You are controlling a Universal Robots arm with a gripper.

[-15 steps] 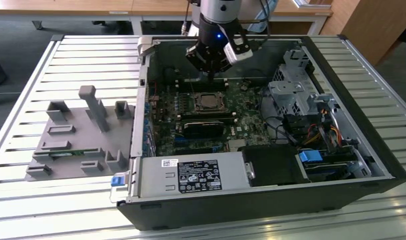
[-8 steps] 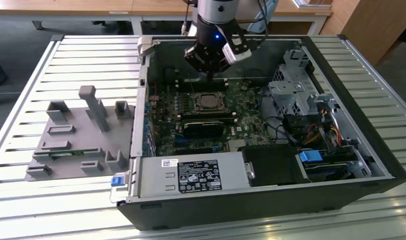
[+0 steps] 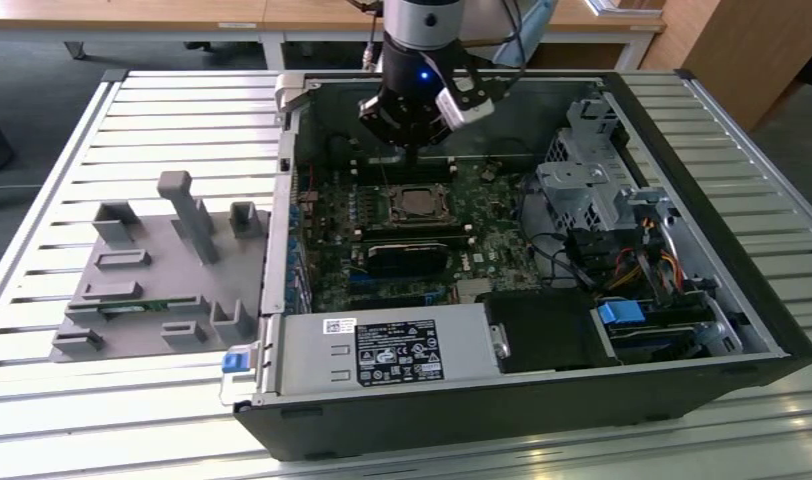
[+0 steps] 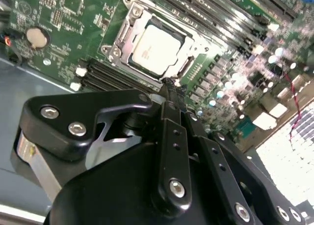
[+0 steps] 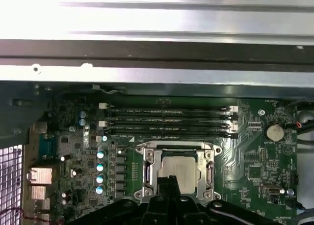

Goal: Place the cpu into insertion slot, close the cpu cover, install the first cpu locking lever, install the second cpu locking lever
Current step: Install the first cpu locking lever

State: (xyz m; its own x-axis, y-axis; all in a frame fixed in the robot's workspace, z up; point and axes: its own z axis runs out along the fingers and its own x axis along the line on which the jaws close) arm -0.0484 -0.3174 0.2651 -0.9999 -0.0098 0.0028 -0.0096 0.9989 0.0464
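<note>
**Cpu seated under its cover, pincer clenched at the socket's edge**

The cpu (image 4: 156,49) lies flat in the insertion slot (image 4: 185,64). Its pale face shows through the window of the cpu cover (image 5: 172,147), which lies down around it. In both wrist views we see the pincer (image 4: 170,85) clenched on nothing, its tips at the socket's edge. The first wrist view adds the long memory slots (image 5: 167,122) beside the socket. The exterior view adds the open computer case (image 3: 513,410) on the slatted surface (image 3: 113,400), with a grey fixture (image 3: 139,290) on the exterior view's left.
</note>
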